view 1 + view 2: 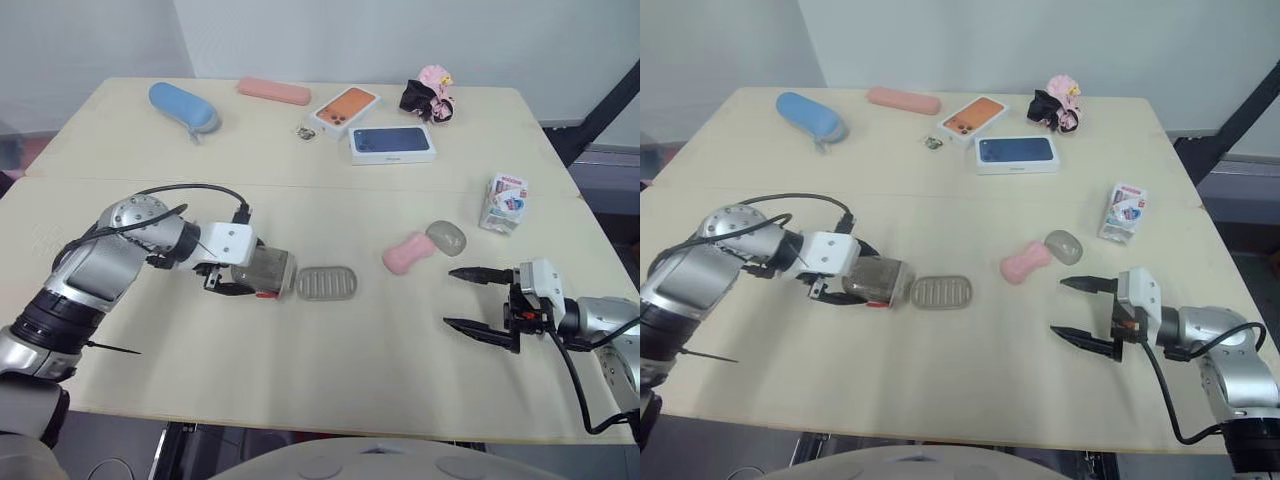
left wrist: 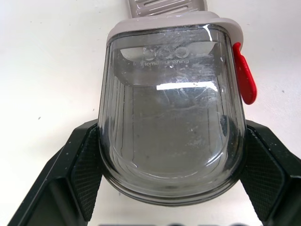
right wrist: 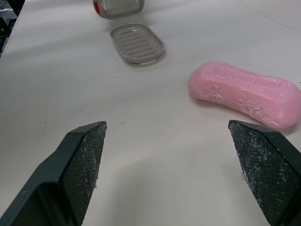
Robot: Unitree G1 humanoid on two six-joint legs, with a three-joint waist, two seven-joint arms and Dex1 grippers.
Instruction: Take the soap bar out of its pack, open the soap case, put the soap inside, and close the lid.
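Currently left gripper (image 2: 171,134) clamps the clear soap case lid (image 1: 268,272); right gripper (image 1: 450,297) spread wide, empty, near pink soap bar (image 1: 405,254).

A: Anything cut off?
B: The ridged soap tray (image 2: 165,5), by the left wrist view's edge; the clear case (image 3: 118,7), by the right wrist view's.
A: The metal bit (image 1: 306,131) beside the orange phone box (image 1: 343,108)?
B: Too small to tell.

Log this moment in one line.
left end effector: shut on clear soap case lid | ribbed case base: beside lid | pink soap bar: bare on table | right end effector: open, empty
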